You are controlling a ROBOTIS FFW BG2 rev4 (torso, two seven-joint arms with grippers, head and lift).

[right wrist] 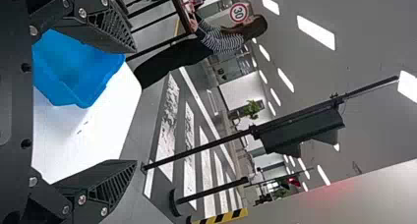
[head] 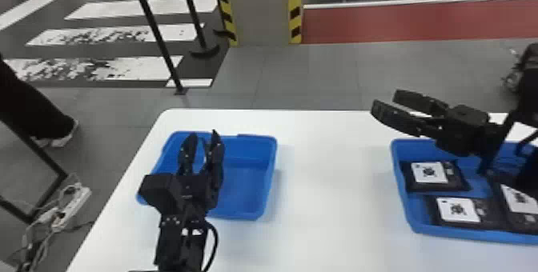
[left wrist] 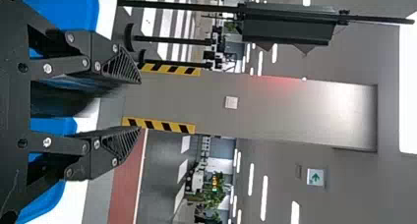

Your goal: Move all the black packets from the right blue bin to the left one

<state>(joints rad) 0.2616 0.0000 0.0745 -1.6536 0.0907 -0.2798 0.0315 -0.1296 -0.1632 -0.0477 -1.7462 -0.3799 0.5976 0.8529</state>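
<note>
Head view: a blue, shallow plastic bin, the right one (head: 460, 233), sits towards the right side of the white tabletop surface (head: 332, 171). In it I count three flat black packets with white labels: one near its far left corner (head: 429, 172), one near its near left corner (head: 458, 210), and one farther right by the near edge (head: 520, 201), partly cut off. Whether those last two overlap, I can't say. My right fingers (head: 396, 118) are well apart with nothing between them, over the bin's far left corner and pointing across the surface rather than down. On the left part of the surface is the matching blue bin (head: 240, 189); my left fingers (head: 216, 153) are slightly apart over its left part, holding nothing.

Left wrist view: those fingers stand only a little apart, no packet in them, with blue bin wall on either side of the wrist.

Right wrist view: the gap between these fingers is broad and bare, and past one of them lies a blue bin I take to be the left one.

I judge that I am between carries, about to go for a packet. Next I should tip my right fingers down, straddle the far left packet and close on its edges, minding the bin wall. Before the release, my left arm may have to give room over the left bin.
</note>
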